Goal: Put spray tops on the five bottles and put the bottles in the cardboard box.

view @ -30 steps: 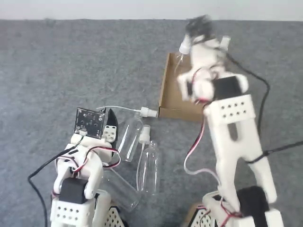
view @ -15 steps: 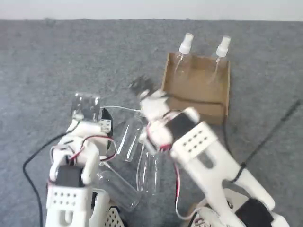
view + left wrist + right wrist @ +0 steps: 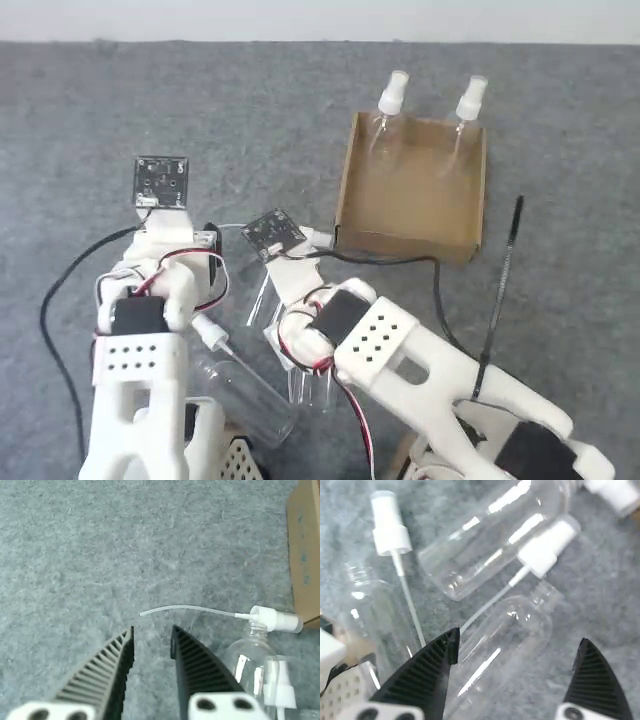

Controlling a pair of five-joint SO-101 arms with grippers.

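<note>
The cardboard box (image 3: 350, 190) stands at the back right, with two clear bottles wearing white spray tops (image 3: 392, 90) (image 3: 470, 97) upright inside. Three bare bottles lie in the middle; one bottle (image 3: 505, 640) lies between the wide-open fingers of my right gripper (image 3: 517, 639), untouched. A second bottle (image 3: 495, 535) and a third (image 3: 370, 610) lie beside it, with loose spray tops (image 3: 550, 542) (image 3: 390, 525) among them. My left gripper (image 3: 151, 640) hovers slightly open over bare carpet, just short of another spray top (image 3: 275, 620) and its long tube.
Grey carpet (image 3: 150, 100) covers the table, with free room at the back left. A black cable (image 3: 500, 290) runs across the carpet right of the arms. The box's wall (image 3: 305, 555) stands close beyond the spray top.
My right arm has swung from over the box to above the loose bottles in the middle. The left arm's wrist has shifted a little to the left and farther back.
</note>
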